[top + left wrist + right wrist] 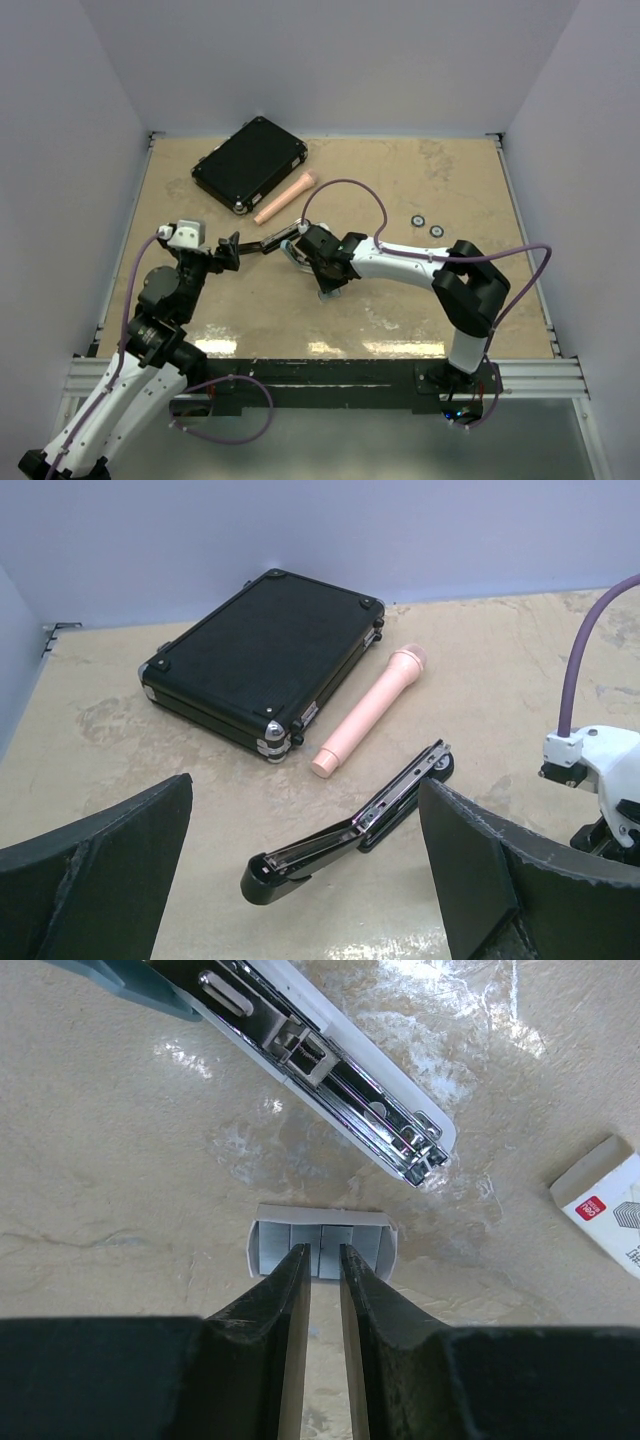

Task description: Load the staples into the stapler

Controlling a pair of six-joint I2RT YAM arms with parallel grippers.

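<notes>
**Top view:** the left gripper (228,251), jaws spread wide and holding nothing, hovers left of centre, facing the opened black stapler (272,240). The right gripper (325,272) points down at mid-table, and the staples partly show just below its fingertips here. A black case (250,163) lies at 11 o'clock with a pink cylinder (285,198) just beside it. Two black rings (420,221) sit at 2 o'clock.

**Left wrist view:** the wide-apart fingers (110,870) frame the black stapler, which lies flat with its arm hinged open. The case and cylinder lie beyond, at 12 o'clock.

**Right wrist view:** the staples (362,1250) — grey strips in a small white tray (253,1252) — lie at centre, just below the open white-and-teal stapler (330,1070) at 12 o'clock. The right fingertips stand nearly together astride one strip — whether they pinch it cannot be told. A white box (600,1200) lies at 3 o'clock.
</notes>
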